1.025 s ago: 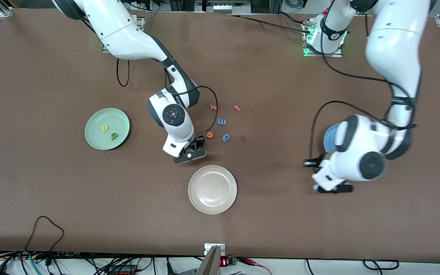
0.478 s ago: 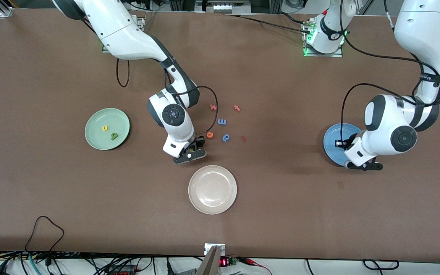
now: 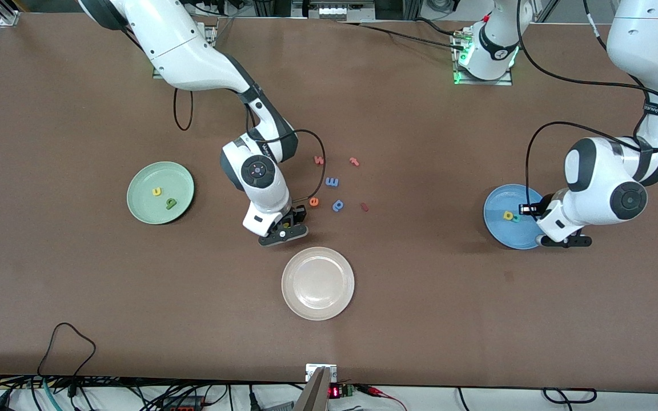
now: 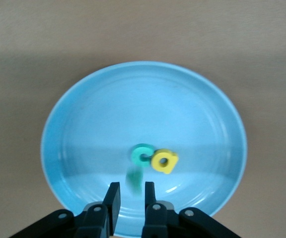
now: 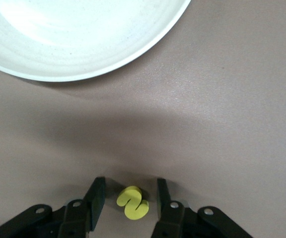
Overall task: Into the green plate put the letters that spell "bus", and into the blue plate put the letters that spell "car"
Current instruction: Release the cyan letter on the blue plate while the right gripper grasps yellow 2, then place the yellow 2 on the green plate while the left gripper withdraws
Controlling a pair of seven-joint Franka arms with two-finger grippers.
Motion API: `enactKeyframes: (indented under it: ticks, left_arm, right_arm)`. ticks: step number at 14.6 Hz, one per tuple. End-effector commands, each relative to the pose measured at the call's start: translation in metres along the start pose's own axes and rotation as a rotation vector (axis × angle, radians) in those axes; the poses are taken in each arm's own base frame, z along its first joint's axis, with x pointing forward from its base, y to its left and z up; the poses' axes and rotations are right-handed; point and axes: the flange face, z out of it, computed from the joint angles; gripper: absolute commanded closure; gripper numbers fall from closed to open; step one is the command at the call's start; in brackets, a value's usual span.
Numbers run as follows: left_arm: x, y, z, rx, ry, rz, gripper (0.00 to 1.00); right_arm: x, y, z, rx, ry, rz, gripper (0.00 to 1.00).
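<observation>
Left gripper: I see it over the blue plate's edge, jaws slightly apart with nothing between them.
Teal r: blurred, just below the left fingertips, over the blue plate; I can't tell if it has landed.
Blue plate contents: teal c touching yellow a, near the middle.
Right gripper: I have it low at the table, jaws apart on either side of the yellow s, not touching it.
Yellow s: on the table near the cream plate's rim.
Green plate: holds yellow u and green b.
</observation>
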Motion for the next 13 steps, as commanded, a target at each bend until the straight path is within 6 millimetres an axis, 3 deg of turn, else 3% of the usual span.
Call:
enactKeyframes:
  ticks: [1, 3, 4, 6, 8, 9, 11, 13]
  left_arm:
    - [-0.003, -0.012, 0.001, 0.006, 0.005, 0.007, 0.6]
    - [0.0, -0.009, -0.01, 0.007, 0.019, -0.004, 0.08]
    - [0.005, -0.006, -0.021, 0.007, 0.04, -0.001, 0.0]
    - [0.014, -0.002, -0.056, 0.006, 0.051, 0.001, 0.0]
    - [0.024, 0.016, -0.114, 0.002, 0.062, 0.025, 0.0]
    - [0.025, 0.024, -0.13, 0.0, 0.056, 0.034, 0.0]
    - [0.027, 0.028, -0.145, 0.003, 0.081, 0.04, 0.0]
    - [0.022, 0.025, -0.193, 0.007, 0.15, 0.042, 0.0]
  right_arm:
    - [0.004, -0.001, 0.005, -0.011, 0.013, -0.015, 0.56]
    - [0.002, 0.0, 0.007, -0.02, 0.009, -0.025, 0.66]
    - [0.002, 0.0, 0.007, -0.02, 0.009, -0.025, 0.72]
    - [0.002, 0.001, 0.007, -0.021, 0.006, -0.022, 0.83]
    - [0.002, 0.001, 0.007, -0.019, 0.006, -0.024, 0.94]
    - [0.002, 0.002, 0.006, -0.019, 0.007, -0.025, 0.98]
    - [0.005, 0.006, 0.0, -0.019, 0.005, -0.018, 0.99]
    - [0.008, 0.016, -0.017, -0.026, -0.013, -0.001, 0.99]
